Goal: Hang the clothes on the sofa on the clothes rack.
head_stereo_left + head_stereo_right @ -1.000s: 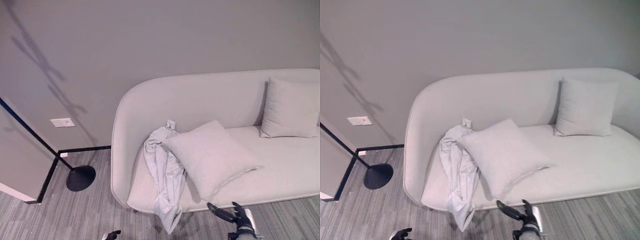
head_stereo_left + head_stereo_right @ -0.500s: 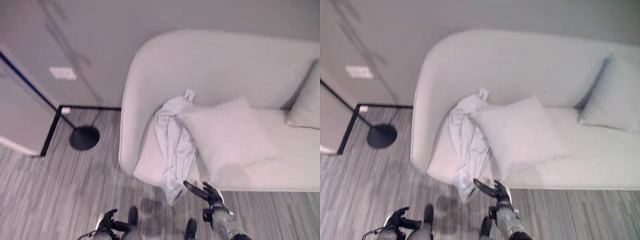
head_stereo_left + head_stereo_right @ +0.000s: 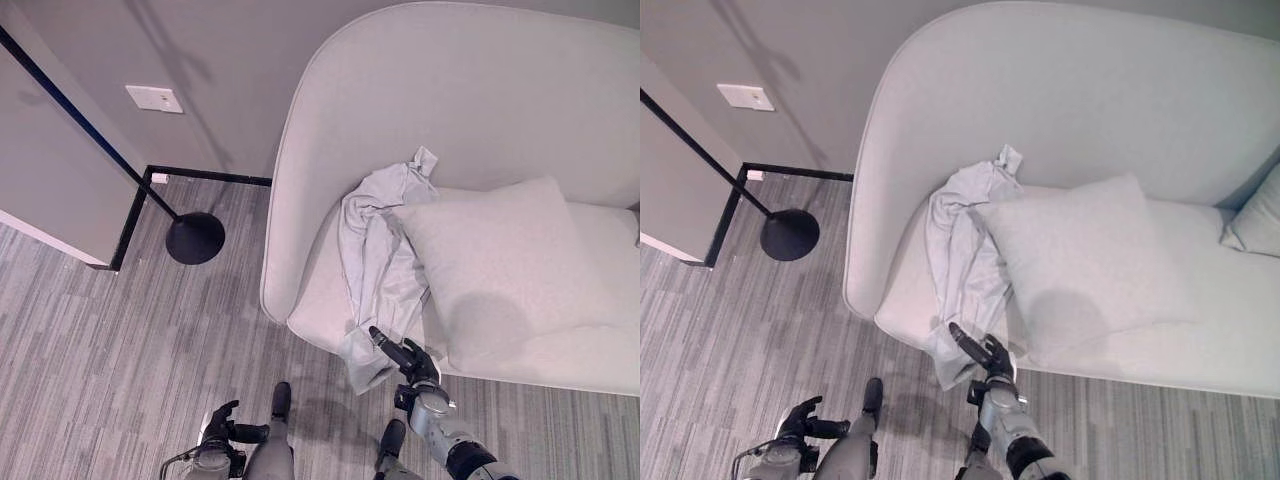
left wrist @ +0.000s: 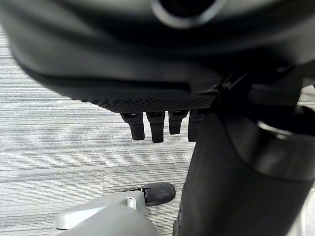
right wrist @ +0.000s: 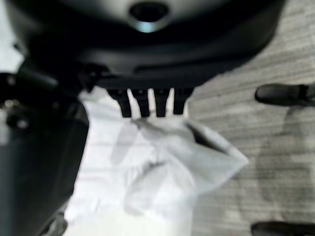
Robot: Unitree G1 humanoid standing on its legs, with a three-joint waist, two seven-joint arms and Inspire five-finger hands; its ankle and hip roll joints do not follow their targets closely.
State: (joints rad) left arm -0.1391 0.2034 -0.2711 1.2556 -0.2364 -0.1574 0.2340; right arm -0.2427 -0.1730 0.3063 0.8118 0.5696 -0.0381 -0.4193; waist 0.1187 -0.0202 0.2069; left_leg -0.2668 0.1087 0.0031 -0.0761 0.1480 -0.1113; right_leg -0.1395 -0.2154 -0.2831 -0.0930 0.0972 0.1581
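The pale grey garment [image 3: 378,262] lies crumpled on the sofa [image 3: 480,110], draped from the foot of the backrest down over the seat's front edge, its lower end hanging toward the floor [image 3: 110,340]. Its right side is tucked against a large square cushion [image 3: 500,265] that leans on the seat (a corner of 1 more cushion [image 3: 1255,220] shows at the far right of the right eye view). The right hand [image 3: 410,362] is stretched out at the garment's hanging lower end, fingers straight and spread wide with the thumb apart; in the right wrist view its fingertips [image 5: 147,104] sit just over the pale cloth, and no fold is clasped between them, though whether they touch it cannot be told. The left hand [image 3: 222,425] hangs low over the striped grey floor, well apart from the sofa, its fingers loosely relaxed and holding nothing. To the left of the sofa a black round stand base [image 3: 195,237] rests on the floor with a thin black pole [image 3: 80,115] slanting up from it, and a white wall plate [image 3: 154,98] sits on the wall behind.
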